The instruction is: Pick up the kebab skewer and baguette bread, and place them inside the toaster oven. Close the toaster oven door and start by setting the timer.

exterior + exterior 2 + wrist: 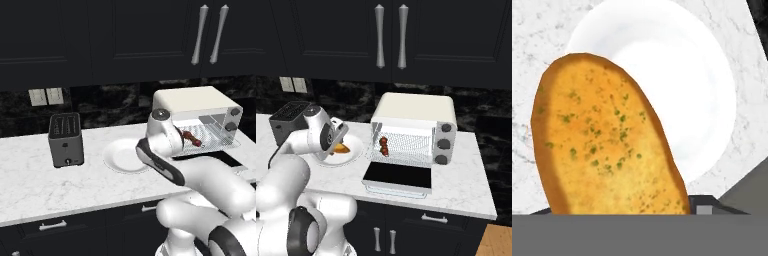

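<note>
Gripper [340, 145] is hovering over the white plate [353, 150], with the baguette bread [607, 140] sitting between its fingers; the golden tip of the bread is projecting just past the hand in the right base view, above the plate. In the hand view the bread is standing right at the fingertips, its base going down between them and its herb-flecked face rising away from the hand, with the plate lying beyond it and the marble counter [30, 170] showing around the plate. The jaws are standing wide with the bread between them; actual contact of the pads with the crust is hidden at the bottom of the hand view, so a firm clamp cannot be confirmed beyond the bread appearing lifted off the plate.

Toaster oven [416, 127] is standing to the gripper's right on the same counter, near but apart from the hand. The toaster oven door [398, 176] is lying folded down flat toward the counter edge, leaving the cavity open. The kebab skewer [384, 145] is resting on the wire rack [215, 135] inside, at the side of the cavity nearest the gripper. A dark grey slot toaster [65, 139] is standing on the far side of the plate from the oven.
</note>
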Controlling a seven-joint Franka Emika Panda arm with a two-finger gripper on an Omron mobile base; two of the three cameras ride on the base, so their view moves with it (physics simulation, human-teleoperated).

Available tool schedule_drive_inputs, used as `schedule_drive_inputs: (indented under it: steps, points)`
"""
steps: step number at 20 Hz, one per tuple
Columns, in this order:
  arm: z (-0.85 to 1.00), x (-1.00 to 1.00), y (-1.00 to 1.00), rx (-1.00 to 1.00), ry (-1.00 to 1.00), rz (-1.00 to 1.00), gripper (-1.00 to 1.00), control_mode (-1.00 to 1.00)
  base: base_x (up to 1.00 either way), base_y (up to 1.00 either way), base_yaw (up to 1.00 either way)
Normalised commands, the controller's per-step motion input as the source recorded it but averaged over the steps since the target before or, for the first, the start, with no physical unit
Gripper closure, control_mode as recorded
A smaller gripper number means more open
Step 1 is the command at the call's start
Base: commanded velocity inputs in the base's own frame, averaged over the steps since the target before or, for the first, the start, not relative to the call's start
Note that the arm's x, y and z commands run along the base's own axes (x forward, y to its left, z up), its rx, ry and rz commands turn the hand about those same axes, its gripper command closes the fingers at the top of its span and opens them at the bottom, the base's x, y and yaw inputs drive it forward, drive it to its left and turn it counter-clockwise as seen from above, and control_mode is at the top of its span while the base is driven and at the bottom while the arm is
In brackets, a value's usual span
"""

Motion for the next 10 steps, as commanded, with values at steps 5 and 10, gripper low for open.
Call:
schedule_drive_inputs:
  steps: [5,10]
  points:
    - [0.54,-0.52,-0.84,0.14,-0.06,-0.32,1.0,-1.0,0.0,0.0,0.0]
    - [0.54,-0.11,-0.9,0.11,0.0,-0.39,1.0,-1.0,0.0,0.0,0.0]
